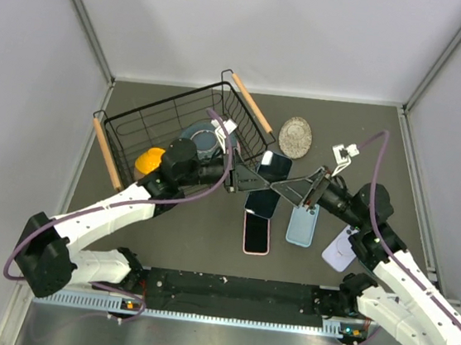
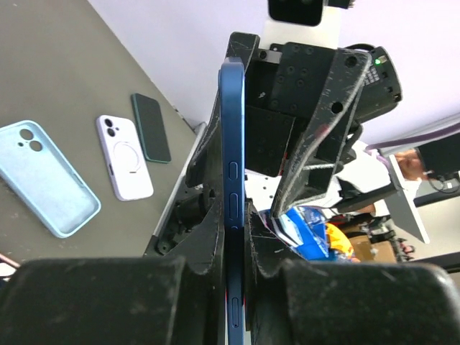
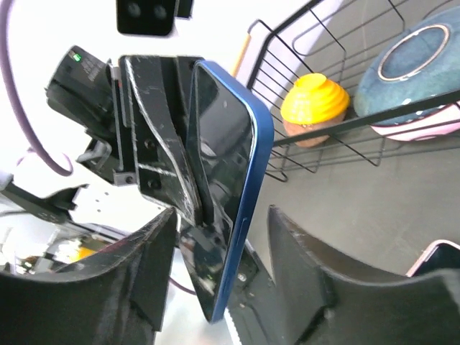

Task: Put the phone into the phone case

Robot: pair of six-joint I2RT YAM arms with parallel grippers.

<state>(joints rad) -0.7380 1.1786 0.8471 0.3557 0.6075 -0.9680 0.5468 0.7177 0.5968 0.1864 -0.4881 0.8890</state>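
While the left gripper (image 2: 233, 248) is clamping the blue phone (image 2: 231, 165) flat in mid-air | right gripper (image 3: 223, 237) is straddling it, jaws apart, gripping nothing | light-blue case (image 1: 301, 225) is lying empty nearby | insertion is not yet starting, judging by this.

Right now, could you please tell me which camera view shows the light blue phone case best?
The left wrist view: the light blue phone case lies almost whole in frame, with its camera cutout plain to see. The top external view shows it smaller, with its far end partly covered. The right wrist view does not show it.
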